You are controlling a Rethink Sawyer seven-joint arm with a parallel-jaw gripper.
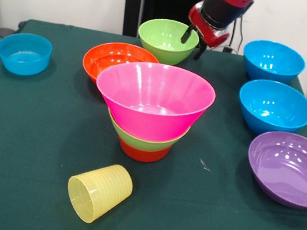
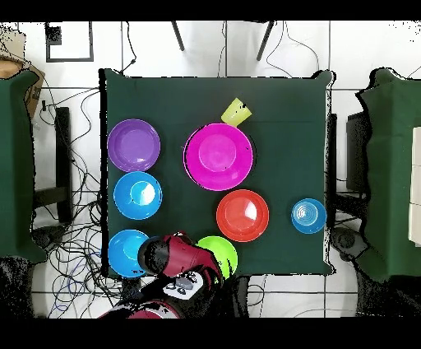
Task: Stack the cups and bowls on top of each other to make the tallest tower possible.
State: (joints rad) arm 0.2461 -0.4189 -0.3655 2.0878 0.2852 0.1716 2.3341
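Step in hand, I'd say: picking the loose green bowl (image 1: 167, 39) at far centre. Gripper (image 1: 193, 44) w/ fingers apart, straddling that bowl's right rim, holding nothing yet.

Tower (image 1: 151, 112) mid-table: small orange base, green, big pink on top; front view shows nothing inside the pink.

Cup (image 1: 99, 193) lies on its side near the front edge, mouth toward camera. Orange bowl (image 1: 115, 59) just left-behind tower. Blue bowls & purple bowl (image 1: 292, 168) at right, one blue far left.

Next: close on rim, lift clear, carry over pink, lower centred so it nests w/o tipping the stack.
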